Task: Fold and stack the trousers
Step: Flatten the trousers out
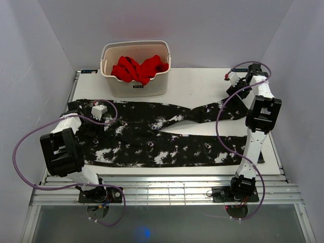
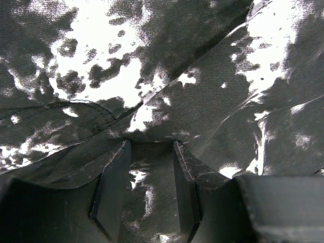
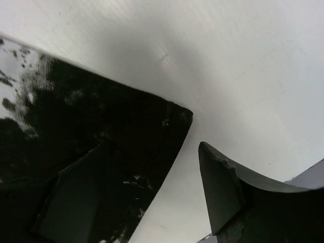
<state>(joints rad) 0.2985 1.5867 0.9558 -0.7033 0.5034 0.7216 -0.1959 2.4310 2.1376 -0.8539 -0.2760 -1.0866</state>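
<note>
Trousers (image 1: 152, 136): one pair, black with white splatter, lying flat across the white surface (image 1: 197, 86); waist at the left, two legs running to the right.
Legs: two, parted past the middle, a wedge of bare surface between them; far leg angling toward the far right corner, near leg along the near edge.
Basket (image 1: 147, 87): one, cream, at the far edge, close beside the trousers.
Red garment (image 1: 139, 68): one, heaped inside the basket.
Arms: two, left over the waist end, right over the end of the far leg.
Left claw (image 2: 150, 152): fingers parted to a moderate gap, tips down in the fabric, cloth showing between them but not pinched.
Right claw (image 3: 152, 152): spread wide, holding nothing; one finger over the black hem corner, the other over bare surface.
Top view only: whole length of the trousers, basket and red garment, both arms.
Left wrist view only: a stitched seam and creases in the cloth; nothing but fabric and fingers.
Right wrist view only: squared hem corner lying flat, its edge between the two fingers.
</note>
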